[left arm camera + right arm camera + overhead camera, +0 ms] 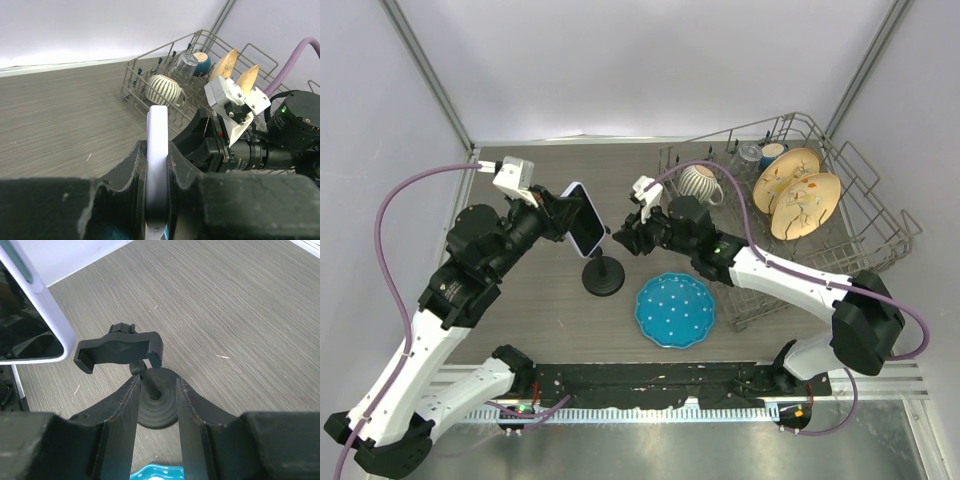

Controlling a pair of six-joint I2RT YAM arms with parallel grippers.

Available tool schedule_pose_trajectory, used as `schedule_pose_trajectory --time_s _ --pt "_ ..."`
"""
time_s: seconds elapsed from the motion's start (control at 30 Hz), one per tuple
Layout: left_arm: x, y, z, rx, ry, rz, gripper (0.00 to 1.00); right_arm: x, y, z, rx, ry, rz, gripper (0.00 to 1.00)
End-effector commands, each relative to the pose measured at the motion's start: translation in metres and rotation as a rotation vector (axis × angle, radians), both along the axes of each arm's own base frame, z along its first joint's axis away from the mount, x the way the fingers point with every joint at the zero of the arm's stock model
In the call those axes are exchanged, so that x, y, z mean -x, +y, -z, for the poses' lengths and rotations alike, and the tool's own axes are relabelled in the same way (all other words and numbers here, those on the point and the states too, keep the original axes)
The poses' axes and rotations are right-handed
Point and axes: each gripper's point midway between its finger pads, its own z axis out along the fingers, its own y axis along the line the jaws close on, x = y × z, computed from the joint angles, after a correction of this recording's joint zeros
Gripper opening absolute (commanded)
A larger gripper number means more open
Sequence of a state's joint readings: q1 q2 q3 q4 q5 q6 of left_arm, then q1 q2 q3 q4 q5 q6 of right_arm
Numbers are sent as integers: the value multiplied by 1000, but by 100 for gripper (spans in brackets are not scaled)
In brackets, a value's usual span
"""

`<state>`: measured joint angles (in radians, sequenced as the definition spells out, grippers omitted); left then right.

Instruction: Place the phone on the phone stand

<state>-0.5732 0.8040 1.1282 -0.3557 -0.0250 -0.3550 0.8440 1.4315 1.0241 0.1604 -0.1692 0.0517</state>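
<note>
My left gripper [563, 213] is shut on the phone [587, 224], holding it upright on edge above the table, just up and left of the phone stand [603, 275]. In the left wrist view the phone's pale edge [157, 135] sits clamped between my fingers [129, 165]. My right gripper [619, 238] is open, its fingers [122, 400] in the air to the right of the stand, still short of it. The stand's clamp [117, 349] is just beyond the fingertips. The phone's screen corner [27, 320] shows at upper left, apart from the clamp.
A blue dotted plate [675, 310] lies right of the stand's base; its rim also shows in the right wrist view [155, 474]. A wire dish rack [865, 225] at the right holds a striped mug [700, 183], a glass [184, 67] and two beige plates [798, 195].
</note>
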Motion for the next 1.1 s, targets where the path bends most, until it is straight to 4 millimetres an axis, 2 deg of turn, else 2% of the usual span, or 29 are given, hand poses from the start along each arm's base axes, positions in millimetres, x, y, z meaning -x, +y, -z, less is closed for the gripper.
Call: schedule_pose_trajectory --time_s 0.0,0.3,0.37,0.4,1.07 --pt "10 -4 -41 53 -150 59 0 -6 11 -43 -133 -130 -2 40" --pt "22 9 -42 8 -162 44 0 -9 30 -36 -116 -147 -37 37" --pt "23 9 -42 6 -163 44 0 -10 32 -27 -85 -134 -30 37" --pt "24 10 -41 4 -161 42 0 -10 34 -30 -86 -135 -32 37" --pt "21 5 -36 -2 -143 60 0 -11 40 -24 -53 -148 -55 31"
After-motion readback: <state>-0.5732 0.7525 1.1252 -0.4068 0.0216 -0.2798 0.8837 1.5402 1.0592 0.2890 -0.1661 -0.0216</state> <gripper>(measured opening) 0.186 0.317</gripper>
